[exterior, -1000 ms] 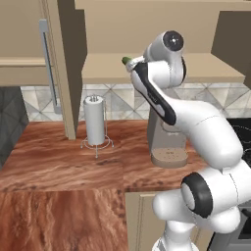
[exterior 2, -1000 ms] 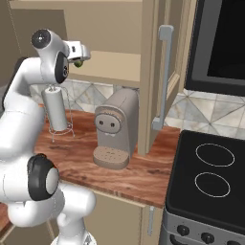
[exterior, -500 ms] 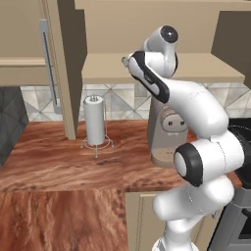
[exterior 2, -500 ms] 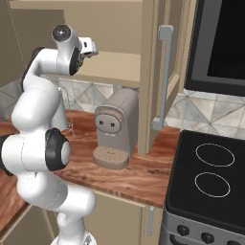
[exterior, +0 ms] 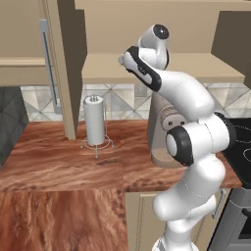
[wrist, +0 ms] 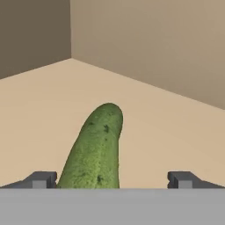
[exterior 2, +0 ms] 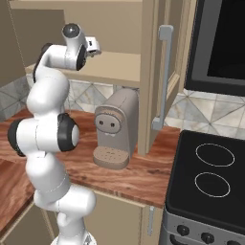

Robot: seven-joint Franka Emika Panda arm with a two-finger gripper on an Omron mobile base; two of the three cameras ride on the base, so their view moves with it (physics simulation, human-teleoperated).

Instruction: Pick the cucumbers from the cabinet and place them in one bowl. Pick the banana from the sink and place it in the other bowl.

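While my arm reaches up into the open cabinet (exterior: 147, 68), the pincer (wrist: 112, 179) stands spread wide around one cucumber (wrist: 94, 149), gripping nothing.

From the hand view I see the cucumber lying flat on the tan shelf (wrist: 167, 132), lengthwise between the two fingertips (wrist: 41, 179), closer to the one on the picture's left, its far rounded end pointing toward the back corner of the cabinet; I cannot tell whether either tip touches it. From the left base view, the paper towel roll (exterior: 94, 120) stands upright on the wooden surface (exterior: 59, 162), and the coffee machine (exterior 2: 115, 128) sits farther right, with the stove (exterior 2: 210, 172) well to its right.
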